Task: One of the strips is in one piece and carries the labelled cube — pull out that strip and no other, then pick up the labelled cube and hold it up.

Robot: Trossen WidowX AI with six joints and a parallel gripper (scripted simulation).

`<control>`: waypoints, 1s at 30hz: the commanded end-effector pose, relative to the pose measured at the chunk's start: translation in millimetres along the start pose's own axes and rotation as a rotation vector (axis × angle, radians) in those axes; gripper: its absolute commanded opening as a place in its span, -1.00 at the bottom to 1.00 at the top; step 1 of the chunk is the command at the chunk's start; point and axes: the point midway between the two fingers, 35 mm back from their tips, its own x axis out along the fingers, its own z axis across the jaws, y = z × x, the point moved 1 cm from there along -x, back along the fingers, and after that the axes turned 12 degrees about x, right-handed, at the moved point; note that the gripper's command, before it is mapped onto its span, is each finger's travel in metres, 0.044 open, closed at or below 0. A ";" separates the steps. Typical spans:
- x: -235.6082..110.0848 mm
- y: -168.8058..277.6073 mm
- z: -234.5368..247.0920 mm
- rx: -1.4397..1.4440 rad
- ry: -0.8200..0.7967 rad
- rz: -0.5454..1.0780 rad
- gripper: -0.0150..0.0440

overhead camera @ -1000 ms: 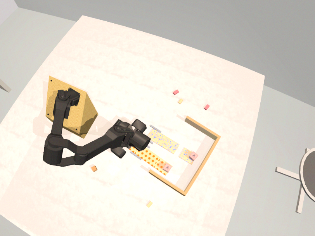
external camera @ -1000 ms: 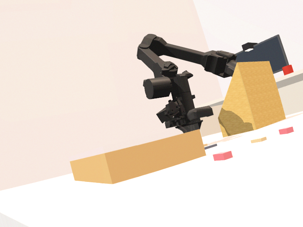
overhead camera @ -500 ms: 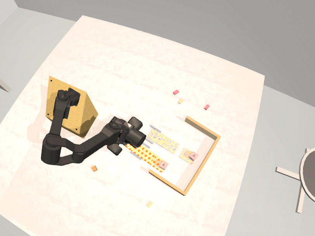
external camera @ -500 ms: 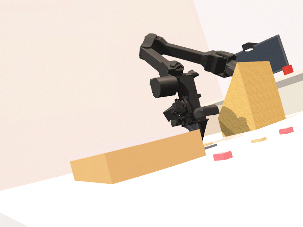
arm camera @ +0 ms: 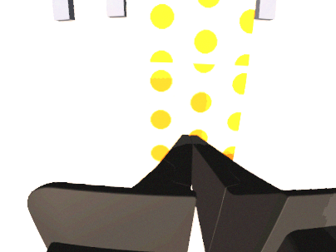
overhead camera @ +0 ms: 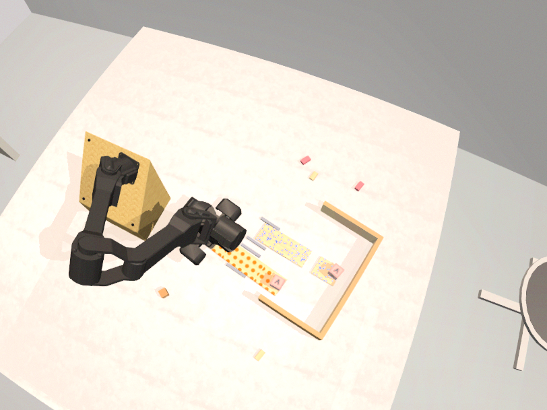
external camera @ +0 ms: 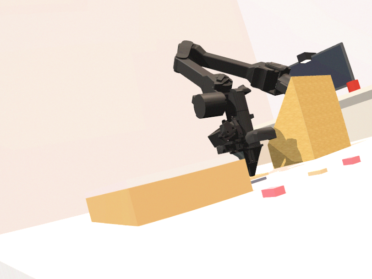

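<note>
The end effector (arm camera: 193, 143), fingers together (nothing between them), presses the dotted strip (overhead camera: 244, 265) carrying a labelled cube (overhead camera: 277, 282).

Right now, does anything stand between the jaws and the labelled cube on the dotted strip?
Nothing visible does. The gripper, shut, presses the near end of the dotted strip; the labelled cube sits at its far end, only bare strip between.
</note>
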 end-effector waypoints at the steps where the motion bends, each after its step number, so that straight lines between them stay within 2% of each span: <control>1: 3.1 15.4 -5.0 -0.016 0.009 0.029 -0.49; 30: 2.1 51.1 -14.1 -0.018 0.009 0.031 -0.49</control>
